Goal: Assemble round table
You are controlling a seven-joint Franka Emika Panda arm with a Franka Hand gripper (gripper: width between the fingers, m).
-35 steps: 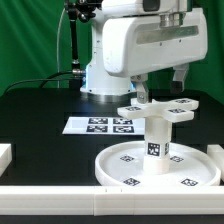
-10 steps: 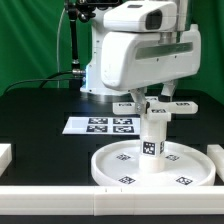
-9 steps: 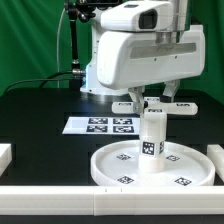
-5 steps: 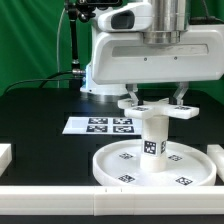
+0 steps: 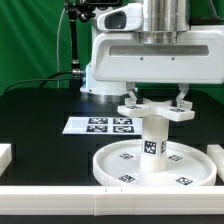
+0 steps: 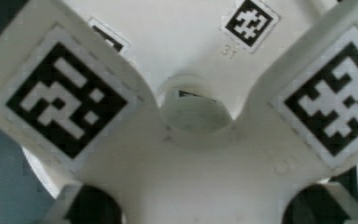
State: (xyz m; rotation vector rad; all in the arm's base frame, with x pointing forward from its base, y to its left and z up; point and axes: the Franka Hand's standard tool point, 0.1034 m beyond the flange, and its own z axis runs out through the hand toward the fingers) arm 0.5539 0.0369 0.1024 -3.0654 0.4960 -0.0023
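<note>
A black counter (image 5: 40,105) fills the middle of the exterior view, with a green curtain (image 5: 30,40) behind it across the upper left of the frame. A flat marker board (image 5: 98,125) printed with square tags lies left of centre on the counter. White blocks (image 5: 5,155) sit at the left edge, and a white bar runs along the bottom edge.

The round table kit stands in the lower right of the frame. Its large rimmed disc (image 5: 120,165) lies flat on the counter, dotted with small tags. The short thick cylinder (image 5: 152,143) stands upright in the middle of the disc, and the cross-shaped piece (image 5: 160,109) sits level on top of the cylinder.

The white robot arm (image 5: 150,50) fills the upper right, its wrist pointing straight down over the cross. The gripper (image 5: 156,99) straddles the cross, one finger (image 5: 133,97) at each side — the jaws press on the cross.

In the wrist view, two tagged arms of the cross-shaped piece (image 6: 78,90) spread wide with the cylinder showing between them, seen from close above — dark fingertips (image 6: 91,205) show at the lower edge.
</note>
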